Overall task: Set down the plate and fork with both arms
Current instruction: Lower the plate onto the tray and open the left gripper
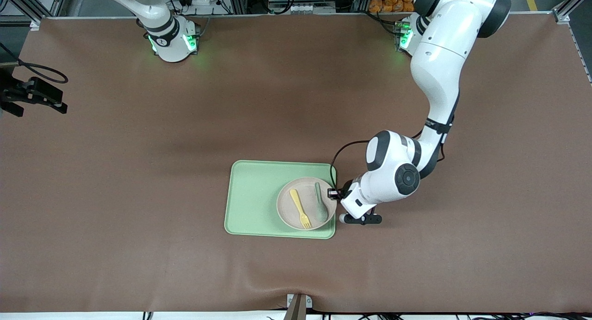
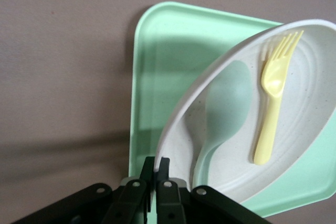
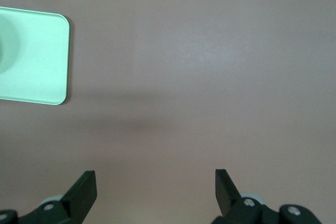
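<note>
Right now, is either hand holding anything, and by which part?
The left hand pinches the plate by its rim, at the edge toward the left arm's end. The right hand is open, holding nothing.

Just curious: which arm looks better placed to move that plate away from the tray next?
The left arm: its end effector is already shut on the plate rim, just above the tray. The right end effector hangs open over bare table.

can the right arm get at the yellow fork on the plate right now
Probably yes. The fork lies uncovered on the plate, beside a spoon. The left tool is shut on the plate's rim at the left arm's end, leaving the approach from above free. The right tool hangs open over bare table.
</note>
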